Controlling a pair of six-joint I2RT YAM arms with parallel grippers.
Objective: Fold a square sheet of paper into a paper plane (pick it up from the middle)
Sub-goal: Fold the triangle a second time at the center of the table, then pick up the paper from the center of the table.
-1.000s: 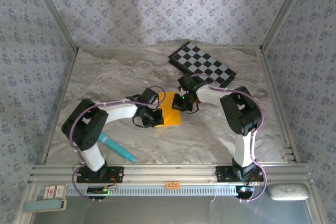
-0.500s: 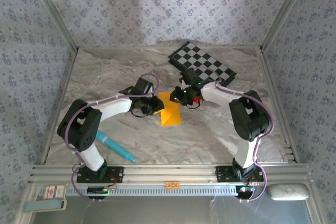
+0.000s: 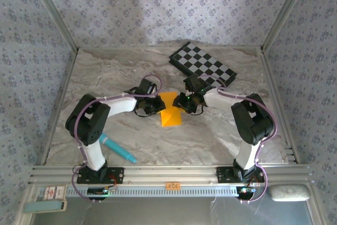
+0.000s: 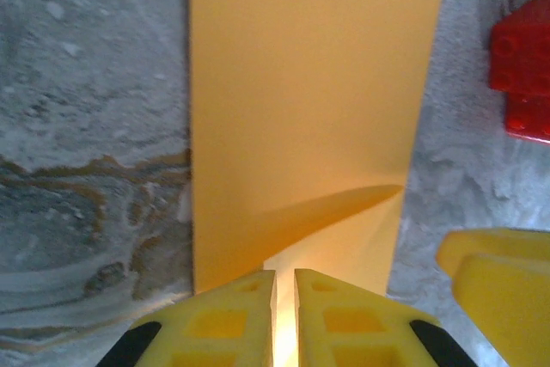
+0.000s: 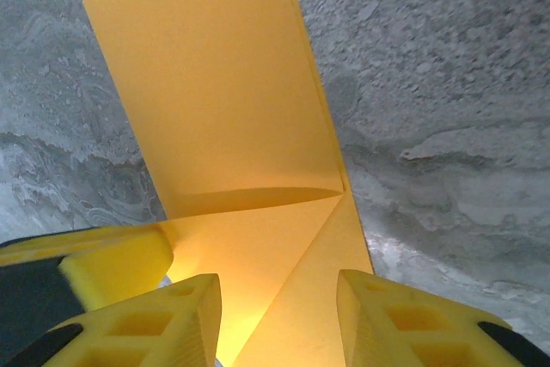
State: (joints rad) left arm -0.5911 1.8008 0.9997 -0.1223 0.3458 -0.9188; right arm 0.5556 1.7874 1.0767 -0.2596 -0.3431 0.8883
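Note:
The square sheet of paper (image 3: 170, 112) lies mid-table, orange-yellow, folded into a narrow strip with a diagonal flap (image 5: 258, 247) at its near end. In the left wrist view the sheet (image 4: 309, 100) runs straight away from my fingers. My left gripper (image 3: 156, 104) (image 4: 285, 274) sits about midway along the sheet's left edge. Its jaws are closed to a thin slit with yellow paper showing in it. My right gripper (image 3: 185, 105) (image 5: 277, 285) stands open about midway along the right edge. Its fingers straddle the flap without touching it.
A black-and-white checkerboard (image 3: 203, 66) lies at the back right. A small red block (image 4: 524, 66) rests on the marble just right of the sheet. A teal pen (image 3: 119, 149) lies near the left arm's base. Patterned walls close in three sides.
The left gripper has shifted a little up the sheet. The right jaws went from shut to open. The left jaws opened a little, then narrowed again.

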